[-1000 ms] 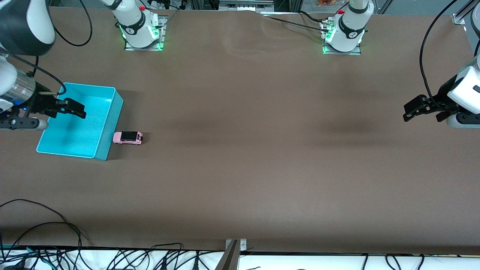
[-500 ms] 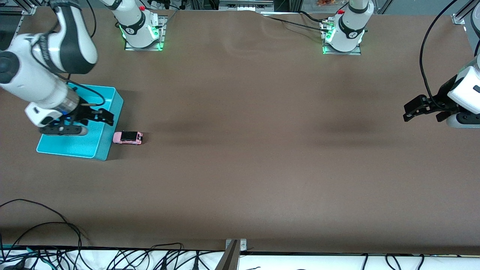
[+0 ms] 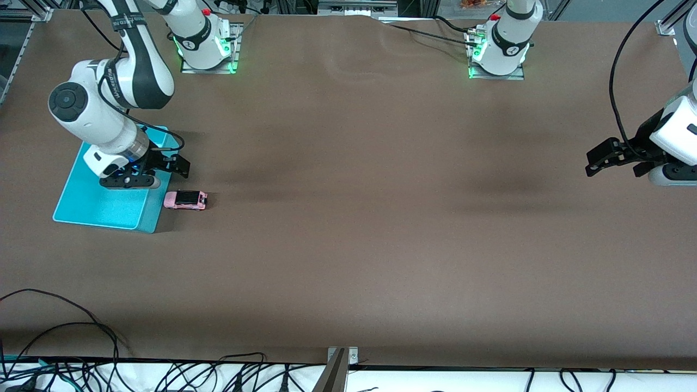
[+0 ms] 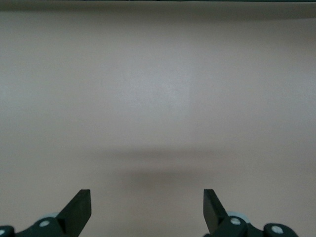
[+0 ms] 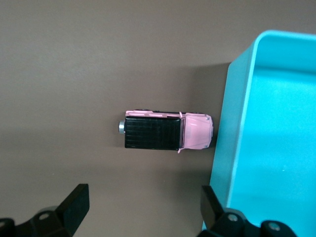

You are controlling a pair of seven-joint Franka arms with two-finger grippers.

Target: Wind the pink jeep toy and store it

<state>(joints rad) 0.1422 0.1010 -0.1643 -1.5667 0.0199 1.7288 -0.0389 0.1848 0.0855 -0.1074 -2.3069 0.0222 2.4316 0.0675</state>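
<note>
The pink jeep toy (image 3: 185,200) stands on the brown table right beside the turquoise bin (image 3: 139,215), on the side toward the left arm's end. In the right wrist view the jeep (image 5: 168,131) shows its black roof and pink hood, hood toward the bin's wall (image 5: 232,133). My right gripper (image 3: 175,164) is open and empty, in the air over the bin's edge, close to the jeep; its jaws also show in the right wrist view (image 5: 143,207). My left gripper (image 3: 599,160) is open and empty, waiting at the left arm's end of the table; it shows in its own view (image 4: 147,210).
The bin sits at the right arm's end of the table. The two arm bases (image 3: 204,46) (image 3: 498,51) stand along the table's edge farthest from the front camera. Cables (image 3: 65,337) lie at the nearest edge.
My right arm has swung from over the bin toward the jeep, its gripper now over the bin's edge next to the toy. The jeep and the left arm have not moved.
</note>
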